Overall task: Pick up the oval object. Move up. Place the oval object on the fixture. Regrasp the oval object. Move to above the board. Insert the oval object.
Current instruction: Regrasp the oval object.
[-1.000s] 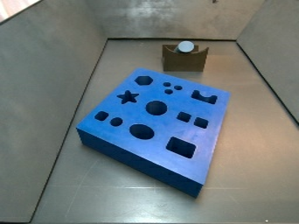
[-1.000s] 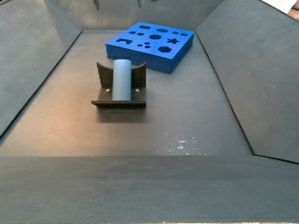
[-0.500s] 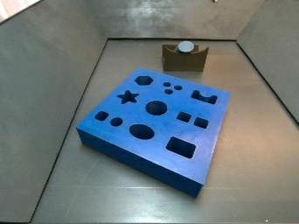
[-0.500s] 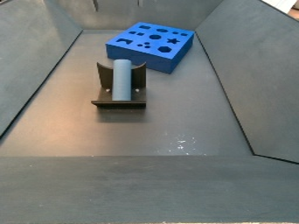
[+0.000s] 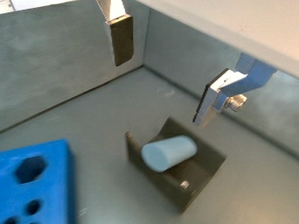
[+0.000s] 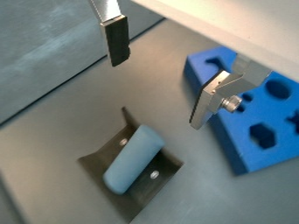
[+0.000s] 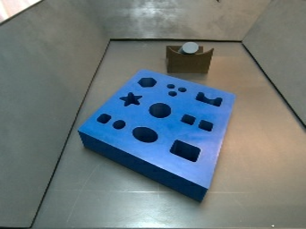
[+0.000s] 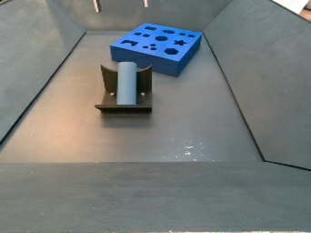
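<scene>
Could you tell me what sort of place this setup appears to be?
Probably a robot test cell: grey walled enclosure, the board of shaped holes, the oval object lying in the fixture, and the open gripper above it.

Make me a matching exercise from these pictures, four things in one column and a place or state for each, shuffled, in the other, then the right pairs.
Things:
1. oval object
2. fixture
3. board
4. gripper

Places or states:
A. open, nothing between its fingers, above the fixture in both wrist views
B. blue, full of cut-out holes
C. lying in the notch
D. olive-brown, cradling the grey-blue peg

Pairs: 1-C, 2-D, 3-B, 4-A
</scene>
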Controlling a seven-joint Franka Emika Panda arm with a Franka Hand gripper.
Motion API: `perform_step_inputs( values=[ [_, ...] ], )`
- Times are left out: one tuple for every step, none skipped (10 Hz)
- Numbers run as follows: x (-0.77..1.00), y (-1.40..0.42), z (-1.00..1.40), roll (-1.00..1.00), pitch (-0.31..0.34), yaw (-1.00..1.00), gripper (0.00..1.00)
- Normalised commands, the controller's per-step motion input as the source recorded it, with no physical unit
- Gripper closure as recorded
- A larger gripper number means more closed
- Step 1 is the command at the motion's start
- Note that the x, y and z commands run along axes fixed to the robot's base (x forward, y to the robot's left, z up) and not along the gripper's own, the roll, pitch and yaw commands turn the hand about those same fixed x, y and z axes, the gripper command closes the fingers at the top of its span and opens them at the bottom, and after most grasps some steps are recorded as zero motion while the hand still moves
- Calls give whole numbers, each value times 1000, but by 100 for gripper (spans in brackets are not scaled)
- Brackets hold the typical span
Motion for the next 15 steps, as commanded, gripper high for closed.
perform_step_inputs(
  values=[
    [5,-19,14,1000,24,27,0],
    [18,-21,3,1000,30,29,0],
    [38,-23,-10,1000,42,33,0],
    [55,-26,-16,1000,57,37,0],
    [64,-28,-17,1000,65,41,0],
    [81,-32,-19,1000,87,49,0],
    [89,-33,-20,1000,101,55,0],
    [108,-38,-21,1000,142,78,0],
    [115,-40,-18,1000,161,91,0],
    [125,-48,-23,1000,203,130,0],
    [131,-47,-25,935,218,165,0],
    [144,-50,-25,699,194,195,0],
    [149,-52,-25,581,179,209,0],
    [162,-50,-21,357,145,227,0],
    [161,-37,-13,250,115,232,0]
  ],
)
